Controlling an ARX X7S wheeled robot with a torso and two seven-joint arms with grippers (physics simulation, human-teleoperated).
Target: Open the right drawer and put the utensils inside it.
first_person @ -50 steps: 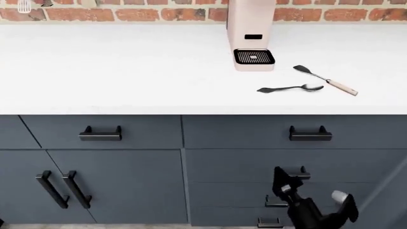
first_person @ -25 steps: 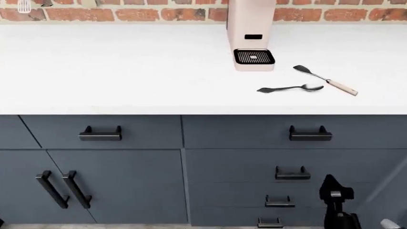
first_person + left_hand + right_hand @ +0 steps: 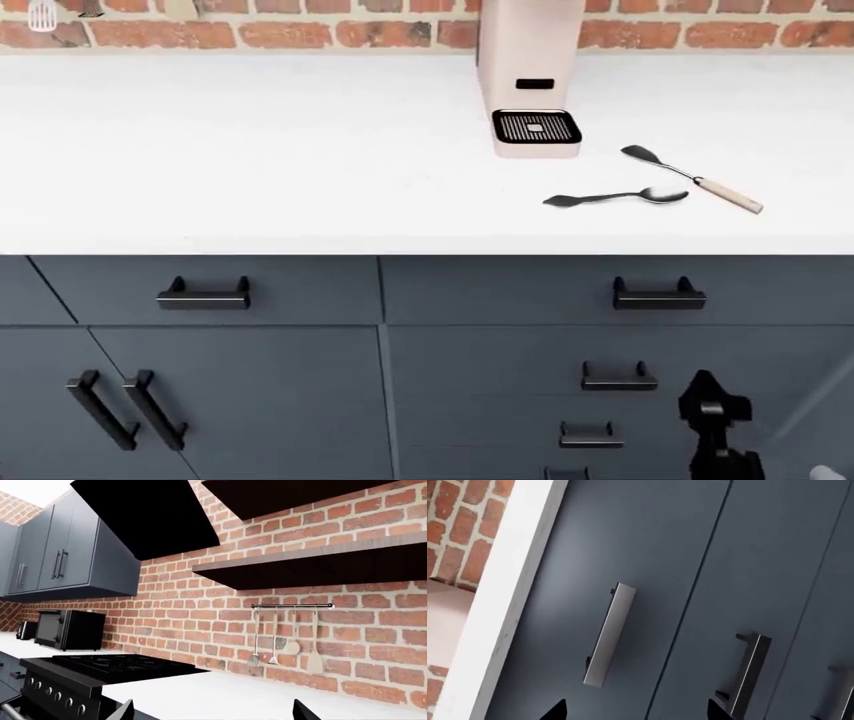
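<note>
Your right end effector (image 3: 714, 420) points upward, its fingertips (image 3: 557, 709) spread apart and holding nothing. Your left end effector (image 3: 210, 712) shows only two parted fingertips.

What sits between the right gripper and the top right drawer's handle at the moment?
Nothing visible. In the head view the right gripper is low in front of the cabinet, with only flat drawer fronts and a lower handle between it and the right drawer handle. The drawer is shut; both utensils lie on the counter.
</note>
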